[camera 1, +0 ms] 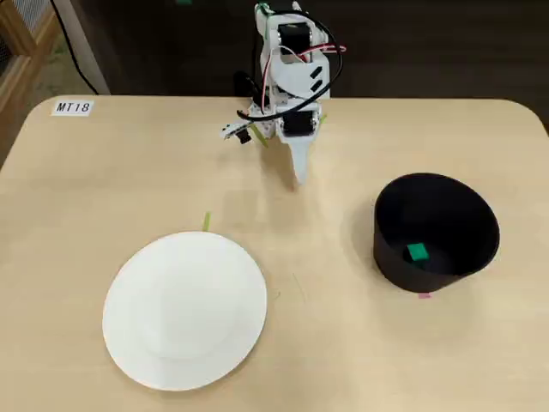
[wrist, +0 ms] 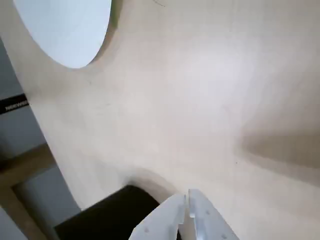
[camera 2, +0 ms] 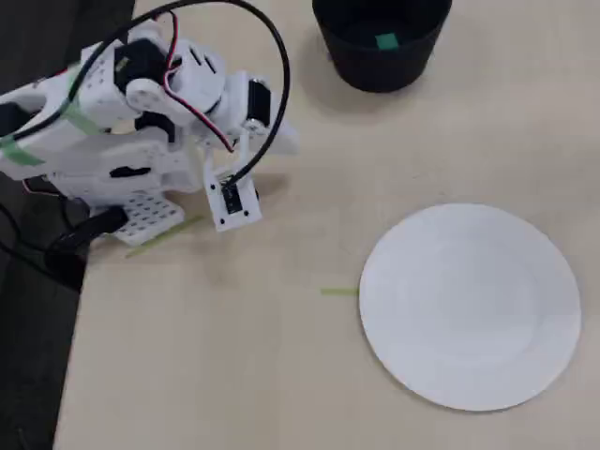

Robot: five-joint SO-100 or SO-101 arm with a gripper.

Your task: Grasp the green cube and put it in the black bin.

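The green cube [camera 1: 417, 251] [camera 2: 385, 40] lies on the floor of the black bin [camera 1: 429, 275] [camera 2: 380, 73], which stands at the table's right side in a fixed view. My gripper [camera 1: 300, 172] [wrist: 187, 202] hangs over the bare table near the arm's base, well away from the bin. In the wrist view its two white fingers meet with only a thin seam between them and hold nothing. There the bin [wrist: 110, 220] shows as a dark shape at the bottom left.
A large white plate [camera 1: 184, 296] [camera 2: 469, 305] [wrist: 65, 25] lies flat on the wooden table. A thin yellow-green strip [camera 1: 206, 221] [camera 2: 337, 292] lies near its rim. A label reading MT18 [camera 1: 72, 107] sits at a far corner. The folded arm [camera 2: 141, 122] stands at the table's edge.
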